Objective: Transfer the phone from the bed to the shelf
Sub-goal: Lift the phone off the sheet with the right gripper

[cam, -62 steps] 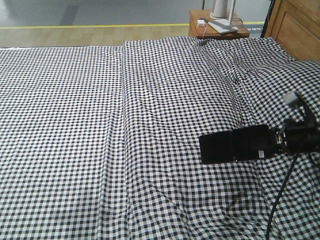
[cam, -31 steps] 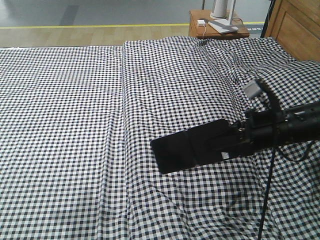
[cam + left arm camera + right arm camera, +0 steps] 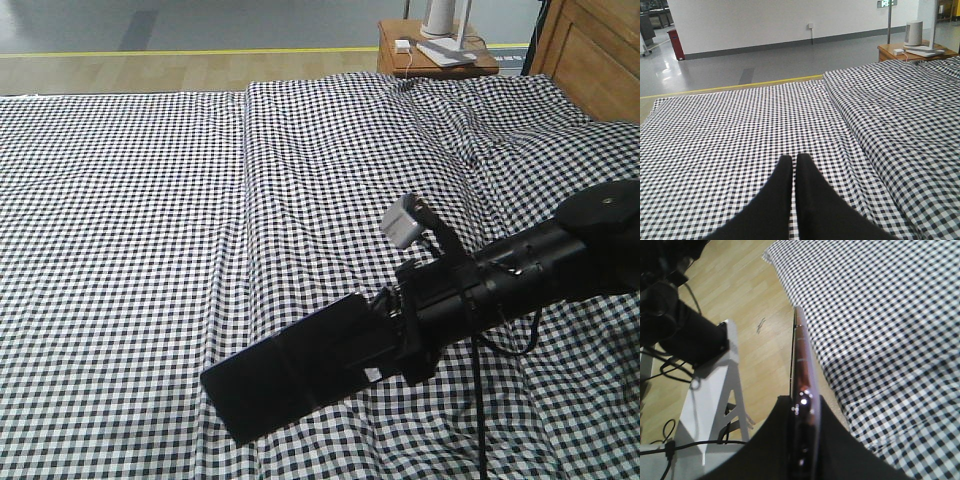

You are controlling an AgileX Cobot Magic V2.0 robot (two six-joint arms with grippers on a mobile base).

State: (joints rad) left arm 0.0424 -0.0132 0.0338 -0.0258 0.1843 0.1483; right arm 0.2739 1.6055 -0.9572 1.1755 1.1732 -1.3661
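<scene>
The phone (image 3: 300,375) is clamped in the right gripper (image 3: 388,338), extending left of it above the bed (image 3: 130,250); a bedside table (image 3: 390,62) is placed behind the bed, at right.

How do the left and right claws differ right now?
Load: the right claw is clamped on the phone, which sits edge-on between its fingers. The left claw is shut on nothing, its fingers nearly touching.
Visibility: the right claw shows in the front view, holding the phone over the bed. The left claw shows only in its own wrist view.
Shared: both are black and both are shut.
</scene>
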